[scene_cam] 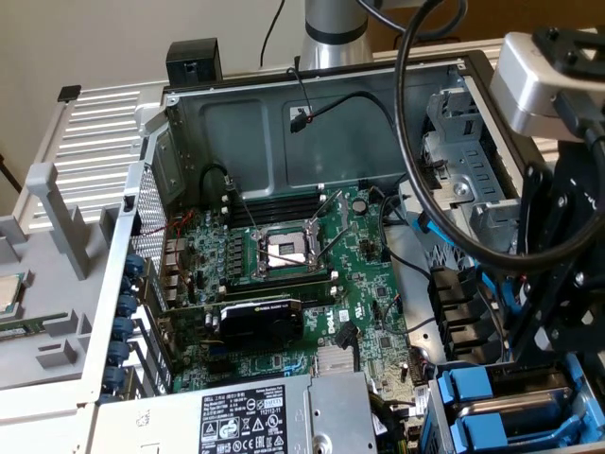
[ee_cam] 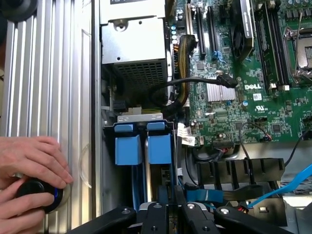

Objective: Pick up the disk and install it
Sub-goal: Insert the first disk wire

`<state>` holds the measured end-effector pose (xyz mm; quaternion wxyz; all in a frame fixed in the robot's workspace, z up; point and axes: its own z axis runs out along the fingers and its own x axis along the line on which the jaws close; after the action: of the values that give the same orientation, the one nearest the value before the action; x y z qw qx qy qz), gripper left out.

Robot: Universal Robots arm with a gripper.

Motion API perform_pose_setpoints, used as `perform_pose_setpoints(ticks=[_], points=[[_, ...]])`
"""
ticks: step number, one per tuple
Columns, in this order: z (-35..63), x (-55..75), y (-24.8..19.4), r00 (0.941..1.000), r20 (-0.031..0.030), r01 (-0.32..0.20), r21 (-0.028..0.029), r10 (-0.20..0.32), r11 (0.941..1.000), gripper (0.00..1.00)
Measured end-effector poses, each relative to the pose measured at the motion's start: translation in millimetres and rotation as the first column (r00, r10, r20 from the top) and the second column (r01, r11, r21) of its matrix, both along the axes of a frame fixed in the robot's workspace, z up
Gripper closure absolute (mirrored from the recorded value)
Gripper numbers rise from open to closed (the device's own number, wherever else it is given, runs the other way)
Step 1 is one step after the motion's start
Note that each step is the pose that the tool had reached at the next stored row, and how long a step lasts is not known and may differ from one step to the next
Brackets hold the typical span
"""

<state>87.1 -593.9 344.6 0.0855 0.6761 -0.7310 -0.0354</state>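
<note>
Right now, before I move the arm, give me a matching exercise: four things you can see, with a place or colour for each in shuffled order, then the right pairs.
Column one:
1. gripper
2. person's hand
3. motherboard
4. drive tabs

Column two:
a. green
b. on a black knob, outside the case
c. bright blue
d. black, over the open case

Pairs: 1-d; 2-b; 3-a; 4-c
</note>
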Motion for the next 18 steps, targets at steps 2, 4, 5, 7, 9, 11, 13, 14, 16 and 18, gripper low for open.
perform_pose_setpoints(ticks=[2,4,5,7,9,11,13,14,16,18], points=[[-0.7,0.0,0.0,1.0,0.0003,0.0,-0.0001,0.0,1.0,0.83],[-1.3,-0.1,0.0,1.0,0.0006,0.0,-0.0001,0.0,1.0,0.83],[-1.5,-0.1,0.0,1.0,0.0007,0.0,-0.0001,0.0,1.0,0.83],[-1.8,-0.1,-0.1,1.0,0.002,0.0,-0.0001,0.0,1.0,0.83],[-2.0,-0.1,-0.1,1.0,0.0048,0.0,-0.0001,0.0,1.0,0.83],[-2.3,-0.1,-0.1,1.0,0.0072,0.0,0.0,0.0,1.0,0.83],[-2.6,0.0,-0.1,1.0,0.0082,0.0,0.0,0.0,1.0,0.83],[-3.4,-0.1,-0.2,1.0,0.0089,0.0,0.0,0.0,1.0,0.83],[-3.5,-0.1,-0.2,1.0,0.0089,0.0,0.0,0.0,1.0,0.83],[-3.6,-0.1,-0.3,1.0,0.0092,0.0,0.0002,0.0,1.0,0.83]])
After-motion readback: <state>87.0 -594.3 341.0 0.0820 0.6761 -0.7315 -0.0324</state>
